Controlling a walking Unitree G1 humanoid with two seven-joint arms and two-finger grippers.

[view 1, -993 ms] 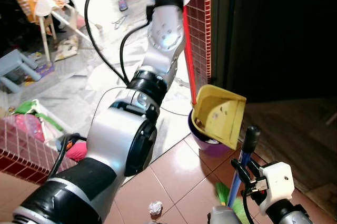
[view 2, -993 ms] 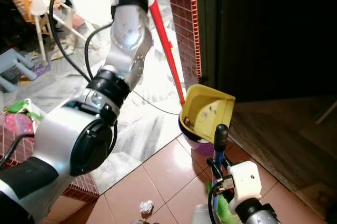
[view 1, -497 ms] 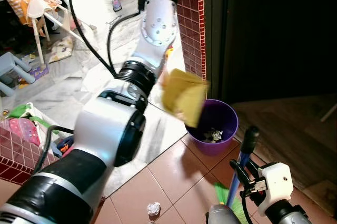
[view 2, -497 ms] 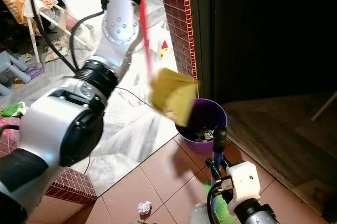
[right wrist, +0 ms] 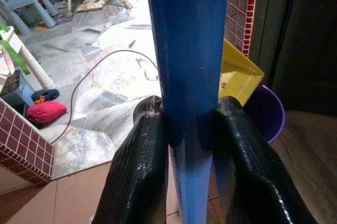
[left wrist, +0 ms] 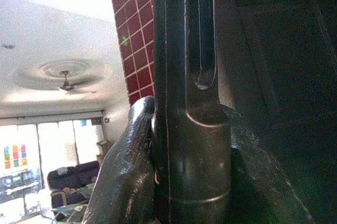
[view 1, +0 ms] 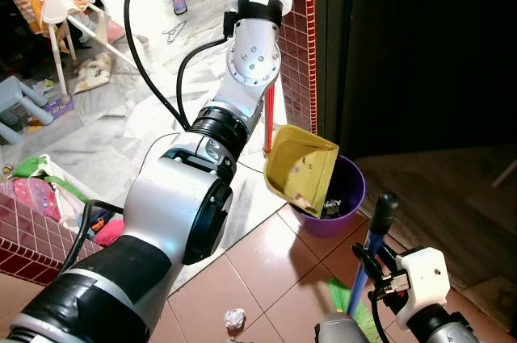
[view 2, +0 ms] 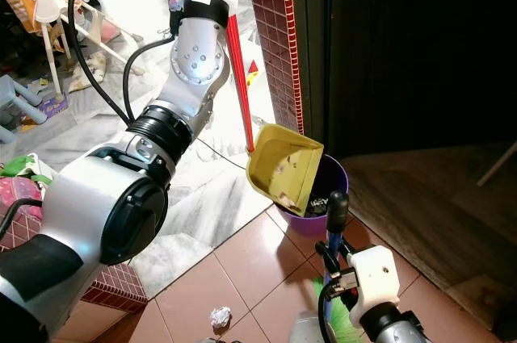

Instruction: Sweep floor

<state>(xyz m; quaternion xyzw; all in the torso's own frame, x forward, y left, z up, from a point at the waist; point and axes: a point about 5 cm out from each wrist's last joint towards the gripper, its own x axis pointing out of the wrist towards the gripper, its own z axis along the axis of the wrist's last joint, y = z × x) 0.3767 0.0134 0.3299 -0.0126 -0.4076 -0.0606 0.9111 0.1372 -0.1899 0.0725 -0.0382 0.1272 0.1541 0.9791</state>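
The left gripper [left wrist: 184,182], high at the upper centre of the head views, is clamped on the top of the red long handle [view 2: 238,85] of a yellow plastic dustpan [view 1: 300,169]; the left wrist view shows its black fingers [left wrist: 124,176] pressed against the dark handle end. The pan hangs tilted in the middle of the frame, its open mouth turned down over the near rim of the round purple plastic bin [view 1: 349,198], with a few scraps clinging to its inner face and litter visible inside the bin. The right gripper [right wrist: 189,145], at the lower right of the frame, is closed around the blue broom handle [right wrist: 187,50], with the broom's green bristles [view 1: 343,299] just showing on the tile below it.

The step in hand looks like emptying the pan. To do it well, the pan's lip should sit over the middle of the bin rather than its edge, and tip steeply enough for the stuck scraps to slide off; a small shake would probably help, but the long handle swings easily, so the motion should be gentle to avoid knocking the bin or flinging debris onto the pink floor tiles [view 1: 266,262]. A crumpled white paper ball [view 1: 235,319] lies at the lower centre of the frame, so sweeping is not finished
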